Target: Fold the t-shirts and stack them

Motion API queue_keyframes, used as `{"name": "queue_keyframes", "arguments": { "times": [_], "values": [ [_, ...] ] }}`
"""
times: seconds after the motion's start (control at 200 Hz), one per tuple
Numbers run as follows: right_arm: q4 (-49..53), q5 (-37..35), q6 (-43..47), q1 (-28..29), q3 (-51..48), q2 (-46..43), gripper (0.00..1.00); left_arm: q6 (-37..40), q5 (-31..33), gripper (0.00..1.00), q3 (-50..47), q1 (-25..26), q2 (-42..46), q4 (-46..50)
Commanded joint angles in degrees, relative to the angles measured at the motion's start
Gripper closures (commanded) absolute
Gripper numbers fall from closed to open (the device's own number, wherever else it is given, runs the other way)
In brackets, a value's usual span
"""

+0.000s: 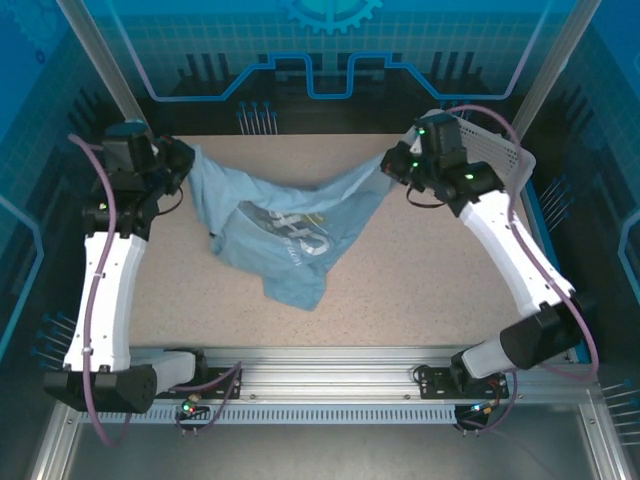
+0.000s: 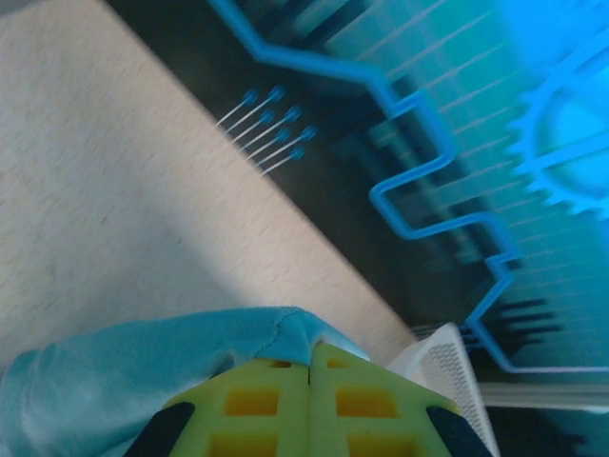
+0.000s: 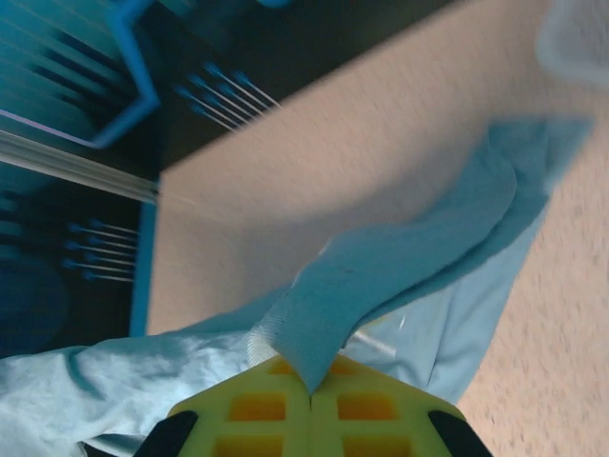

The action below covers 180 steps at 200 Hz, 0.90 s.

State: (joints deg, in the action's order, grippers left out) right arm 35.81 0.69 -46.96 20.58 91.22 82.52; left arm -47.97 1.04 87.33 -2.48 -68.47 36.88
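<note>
Starting at my near edge, the two white arm bases sit on the rail, and ahead of them stretches the speckled beige tabletop [image 1: 420, 290]. Left of centre on it I've got the soft light grey-blue cotton t-shirt [image 1: 290, 245], crumpled, its lower bunch resting on the table with the white printed characters half lost in folds. From that heap the cloth climbs towards both arms and sags in the middle.

Further out on the left, my left gripper [image 1: 186, 162] is clamped fully closed on one upper corner of the t-shirt. On the left wrist camera its yellow-green fingers [image 2: 257, 405] meet flat, with fabric bunched right at their tips. Across on the right, my right gripper [image 1: 392, 166] is likewise pinched tight on the opposite corner. On the right wrist camera its fingers [image 3: 362, 409] are pressed together, with a strip of blue cloth running out from between them over the table.

Just behind the right gripper, at the far right corner, stands the white plastic lattice basket [image 1: 505, 155]. Beyond everything is the blue-lit back panel with its gear motif [image 1: 330, 15].
</note>
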Motion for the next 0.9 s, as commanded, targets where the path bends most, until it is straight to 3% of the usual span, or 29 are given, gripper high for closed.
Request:
{"name": "queue_keyframes", "arguments": {
  "times": [0.0,0.215,0.405,0.545,0.685,0.895],
  "values": [
    [-1.7,-1.9,7.4,-1.0,3.5,-6.7,1.0,-0.5,3.7,1.0,2.9,-0.6,6.1,-3.6],
    [-0.8,-1.5,8.6,-3.7,6.5,-16.9,1.0,3.3,13.7,1.0,2.3,-0.6,19.2,-7.5],
    [-3.3,3.3,5.1,-5.5,8.6,-14.3,1.0,3.4,15.4,1.0,11.7,-0.6,12.8,-2.3],
    [-7.6,9.6,1.5,-6.3,12.7,-3.9,1.0,-2.4,11.4,1.0,14.8,-1.0,1.9,-0.8],
    [-12.7,15.7,-2.1,-6.5,19.7,9.4,1.0,-7.3,0.9,1.0,17.4,-6.0,-10.4,-3.1],
    [-10.3,19.8,-2.7,-6.7,41.6,29.0,1.0,-13.2,-14.6,1.0,25.2,-13.5,-24.6,-12.7]
  ]
}}
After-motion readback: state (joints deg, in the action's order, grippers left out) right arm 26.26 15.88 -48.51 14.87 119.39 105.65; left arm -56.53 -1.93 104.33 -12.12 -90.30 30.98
